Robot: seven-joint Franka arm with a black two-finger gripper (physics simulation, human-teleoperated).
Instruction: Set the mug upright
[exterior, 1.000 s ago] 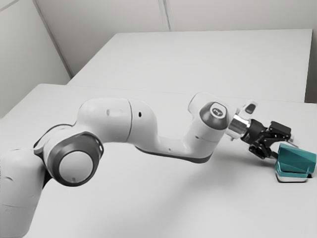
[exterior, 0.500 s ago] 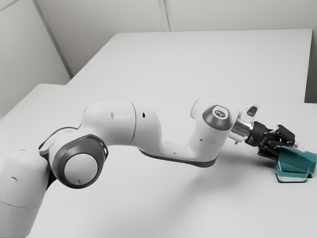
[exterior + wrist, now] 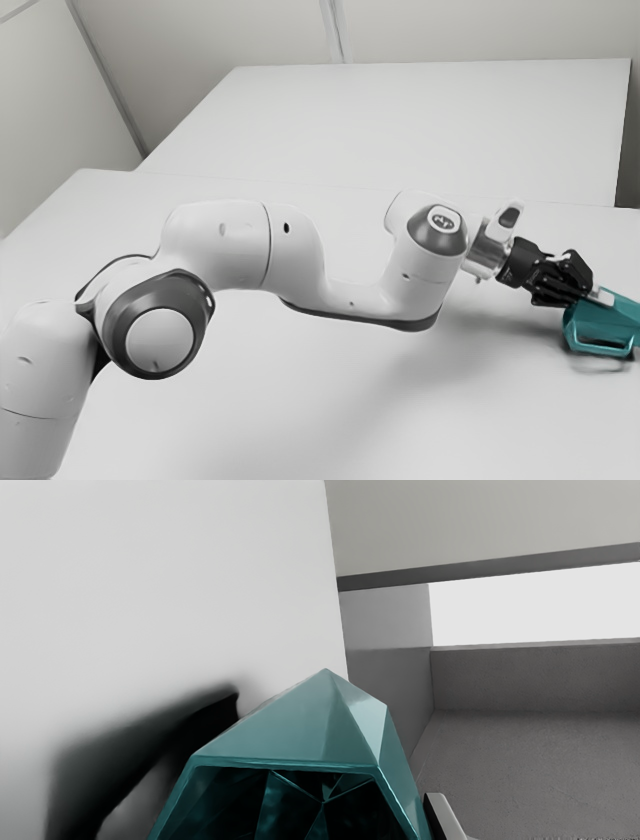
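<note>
One teal mug lies tipped, not upright, at the exterior view's lower right, partly past the frame edge, above or on the white tabletop; exact contact can't be told. Black gripper meets its upper side there, w/ the robot arm reaching across mid-frame from the left. Wrist view, bottom ctr.: the mug's mouth faces the hand, prob. why the gripper comes in low & slanted, at rim level, vs. straight down. Whether the gripper is apart, together or clamped on the mug can't be told from these angles. A dark shadow spreads at lower left of the wrist view. Faceted walls may slip or roll, so a firm hold near the rim, then a slow turn mouth-up, would likely suit, est. only.
</note>
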